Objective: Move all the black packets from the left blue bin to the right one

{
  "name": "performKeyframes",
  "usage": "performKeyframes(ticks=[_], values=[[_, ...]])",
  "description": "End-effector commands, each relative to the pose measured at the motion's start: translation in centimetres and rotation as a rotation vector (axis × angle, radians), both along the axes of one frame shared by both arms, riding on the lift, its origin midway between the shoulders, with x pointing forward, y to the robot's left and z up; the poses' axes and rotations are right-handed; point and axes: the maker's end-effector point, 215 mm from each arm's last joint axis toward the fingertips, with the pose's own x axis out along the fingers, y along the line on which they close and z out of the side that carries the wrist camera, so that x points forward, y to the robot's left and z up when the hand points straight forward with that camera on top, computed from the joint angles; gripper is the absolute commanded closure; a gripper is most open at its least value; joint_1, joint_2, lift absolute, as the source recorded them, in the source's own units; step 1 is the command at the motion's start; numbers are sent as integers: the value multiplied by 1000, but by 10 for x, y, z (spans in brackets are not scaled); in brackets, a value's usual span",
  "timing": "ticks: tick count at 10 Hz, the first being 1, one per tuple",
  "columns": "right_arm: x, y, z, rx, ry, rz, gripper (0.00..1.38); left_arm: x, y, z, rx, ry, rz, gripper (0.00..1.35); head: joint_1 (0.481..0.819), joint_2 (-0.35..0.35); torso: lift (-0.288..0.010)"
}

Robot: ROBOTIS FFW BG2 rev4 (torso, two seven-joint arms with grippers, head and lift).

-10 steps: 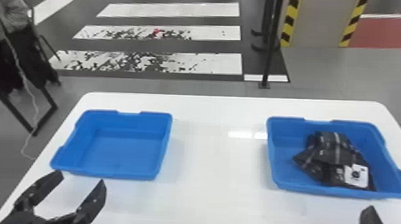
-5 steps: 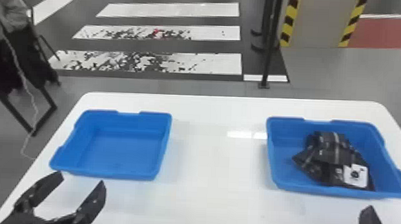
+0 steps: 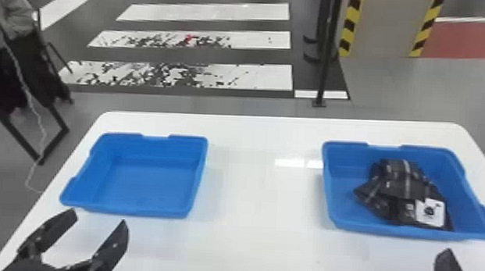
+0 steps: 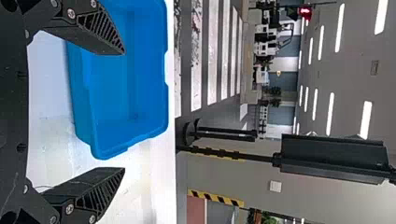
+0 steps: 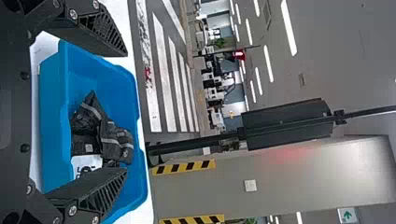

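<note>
In the head view my left gripper (image 3: 100, 214) is open in front of the left blue bin (image 3: 133, 211), which holds nothing. Black packets (image 3: 403, 183) lie heaped in the right blue bin (image 3: 413, 231), one with a white label. One finger of my right gripper (image 3: 449, 267) shows at the lower right, in front of that bin. The left wrist view has the left gripper (image 4: 124, 111) with its fingers wide apart and the bin (image 4: 112, 88) beyond. In the right wrist view the right gripper (image 5: 127, 112) is open too, with the packets (image 5: 109, 135) beyond its fingers.
Both bins stand on a white table (image 3: 262, 208), with bare tabletop between them. Behind it are a black post (image 3: 327, 51) and a striped crossing on the floor. A chair frame with a white cable stands at the left.
</note>
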Motion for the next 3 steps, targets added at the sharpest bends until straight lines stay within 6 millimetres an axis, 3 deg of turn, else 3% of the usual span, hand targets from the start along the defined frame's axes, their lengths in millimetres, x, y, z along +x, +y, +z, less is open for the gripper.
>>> performKeyframes(ticks=[1,3], values=[[0,0,0,1,-1,-1,154,0,0,0,-1,0,2,160,695,121,-138],[0,-1,-1,7,0,-3,154,0,0,0,-1,0,2,160,695,121,-138]])
